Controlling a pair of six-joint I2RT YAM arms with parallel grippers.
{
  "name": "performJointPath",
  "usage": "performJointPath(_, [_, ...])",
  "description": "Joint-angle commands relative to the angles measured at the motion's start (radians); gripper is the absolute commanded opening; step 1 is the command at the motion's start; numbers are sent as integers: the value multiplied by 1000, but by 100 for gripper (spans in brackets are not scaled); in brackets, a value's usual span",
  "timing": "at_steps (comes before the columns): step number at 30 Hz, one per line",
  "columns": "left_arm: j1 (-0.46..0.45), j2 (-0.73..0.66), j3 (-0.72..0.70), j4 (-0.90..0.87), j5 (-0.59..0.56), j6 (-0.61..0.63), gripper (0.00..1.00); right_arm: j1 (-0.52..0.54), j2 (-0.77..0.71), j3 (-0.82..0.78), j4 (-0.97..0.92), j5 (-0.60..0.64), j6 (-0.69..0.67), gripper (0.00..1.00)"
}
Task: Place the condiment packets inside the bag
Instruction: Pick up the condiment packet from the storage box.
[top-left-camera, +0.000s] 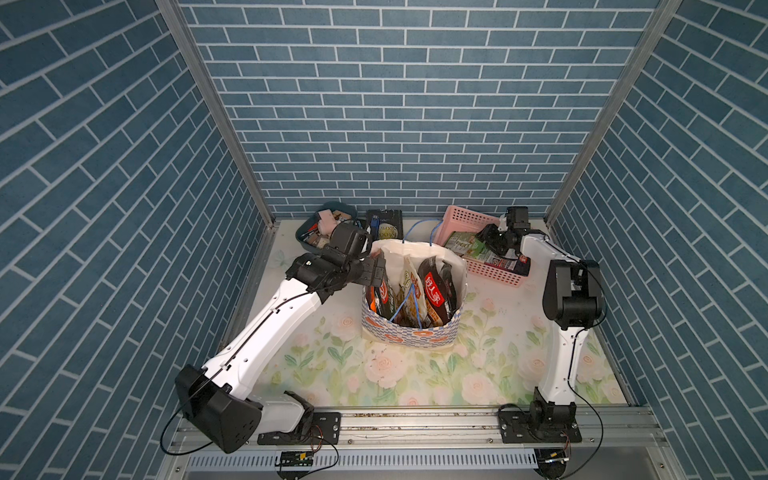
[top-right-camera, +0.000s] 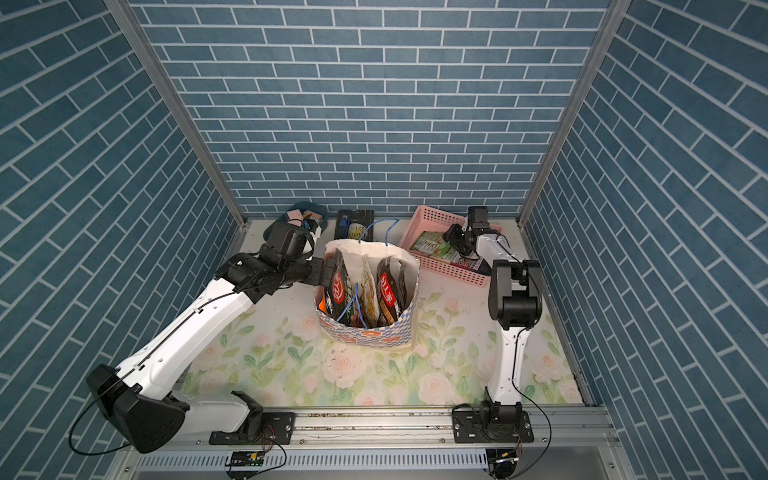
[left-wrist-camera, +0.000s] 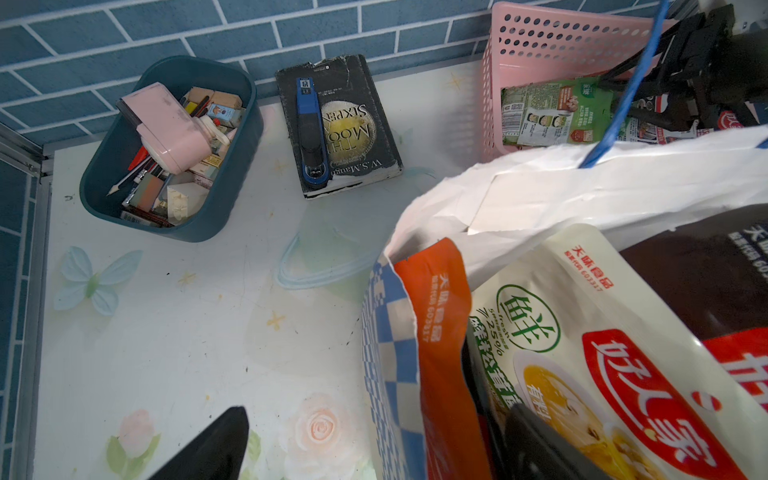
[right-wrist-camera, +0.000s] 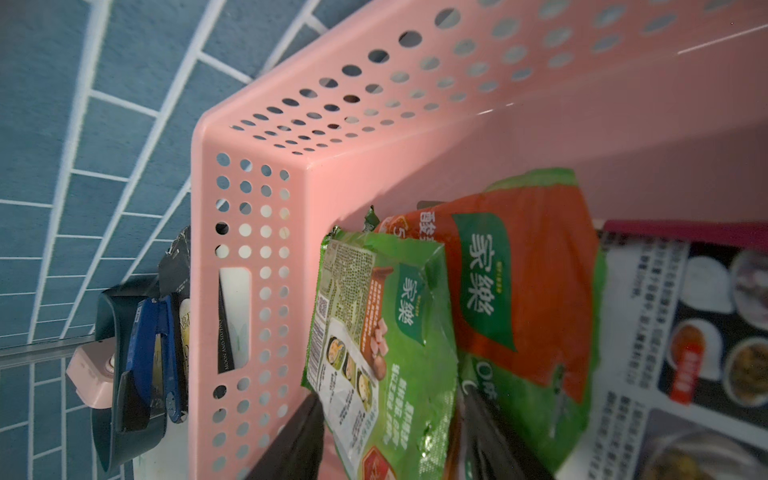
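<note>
Left gripper (top-left-camera: 376, 271) released, straddling left wall of white paper bag (top-left-camera: 411, 332), condiment packets (top-left-camera: 436, 291) upright inside, right gripper (right-wrist-camera: 395, 436) flanking green packet (right-wrist-camera: 374, 332) in far-right pink basket (right-wrist-camera: 332, 137), grip unclear

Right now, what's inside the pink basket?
A green packet atop a red-and-green packet, a black photo-printed packet beside them, and the right pincer straddling the green one. The floor of the pink basket beneath them, and anything lower in the pile, is covered.

**Blue Brick Booth, Floral Tabletop**

Blue brick-pattern walls (top-left-camera: 415, 104) close in three sides, meeting at aluminium corner posts (top-left-camera: 216, 112). The tabletop (top-left-camera: 374, 374) has a pale covering printed with pink roses and green leaves. An aluminium rail (top-left-camera: 415, 424) edges the front. Lighting is soft and even.
</note>
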Motion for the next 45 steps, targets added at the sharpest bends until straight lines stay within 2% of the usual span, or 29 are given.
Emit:
performJointPath(1, [0,9,-10,10,-3,4,100,9,8,-9,4,-3,39,55])
performJointPath(6, [0,-1,-16,8,-12,7,100,32,61,0,32,2,74,53])
performJointPath(11, [0,-4,-22,9,-17,6,100,43,109,0,123,-31,129,43])
performJointPath(13, [0,-5,-21,7,-18,5,100,49,116,-5,172,-36,149,34])
performJointPath(16, [0,-9,-19,-1,-26,2,100,54,105,-9,209,-1,142,6])
performJointPath(17, [0,-13,-19,-3,-31,2,100,54,91,-17,219,24,130,0])
performJointPath(24, [0,-32,-36,10,-57,-1,100,54,-117,-58,231,123,-71,0])
performJointPath(32, [4,-56,-75,68,-49,-20,100,86,-446,-62,3,106,-261,0])
performJointPath(38, [17,-80,-116,138,3,-37,100,221,-683,-17,-206,63,-360,0])
performJointPath(41, [20,-91,-139,165,23,-44,100,293,-752,5,-242,-37,-343,0])
performJointPath(45, [21,-108,-166,187,32,-56,100,416,-804,16,-223,-98,-299,0])
